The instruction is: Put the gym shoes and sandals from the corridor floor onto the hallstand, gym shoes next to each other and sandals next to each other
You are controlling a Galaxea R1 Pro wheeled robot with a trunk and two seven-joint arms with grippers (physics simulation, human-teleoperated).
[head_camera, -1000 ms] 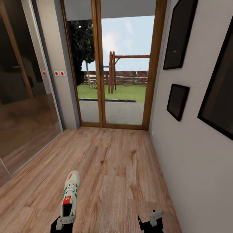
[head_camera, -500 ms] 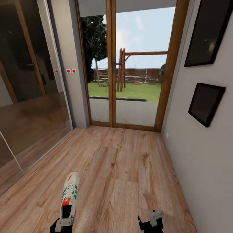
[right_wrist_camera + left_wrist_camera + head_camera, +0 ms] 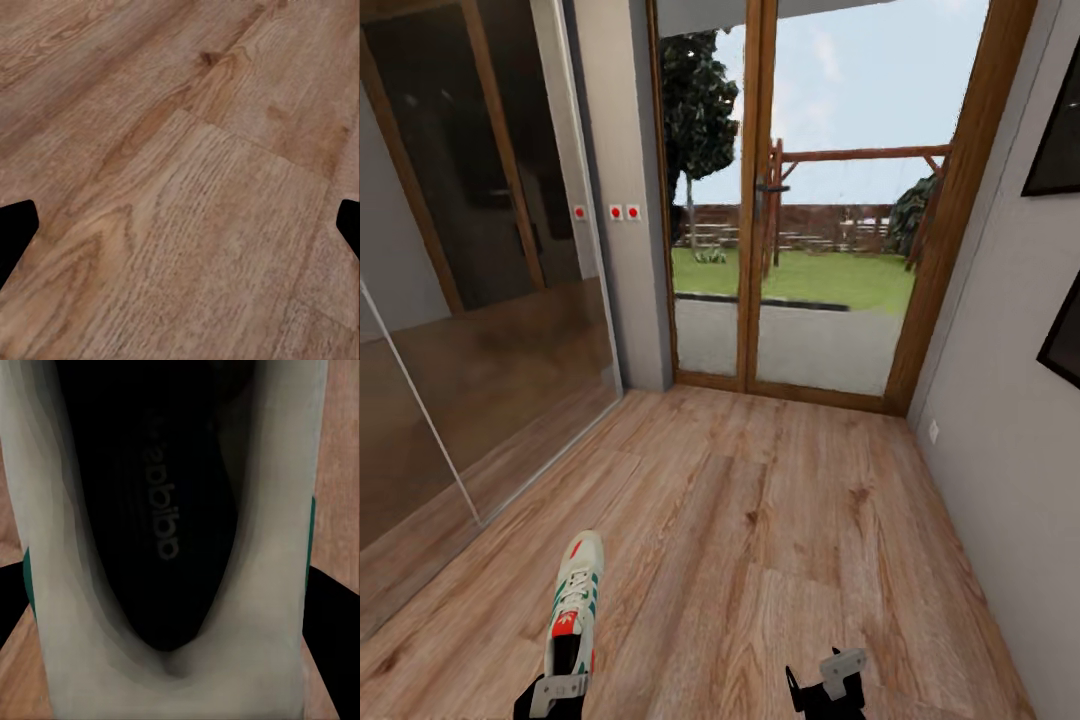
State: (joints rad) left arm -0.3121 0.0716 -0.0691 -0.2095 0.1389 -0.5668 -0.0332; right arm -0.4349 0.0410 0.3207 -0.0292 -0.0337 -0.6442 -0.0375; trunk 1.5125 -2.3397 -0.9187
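Ahead of me the glass door point(image 3: 790, 200) has slid rightward as I turn left hunting the rack, my left gripper point(image 3: 563, 688) clamping one gym shoe point(image 3: 576, 600), my right gripper point(image 3: 828, 680) spread wide and empty.

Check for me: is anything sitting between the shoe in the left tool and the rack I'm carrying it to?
Cannot be judged from here. The left tool holds the gym shoe at its heel over bare corridor floor, toe pointing toward the glass door. No rack is visible ahead, so the path to it is unseen.
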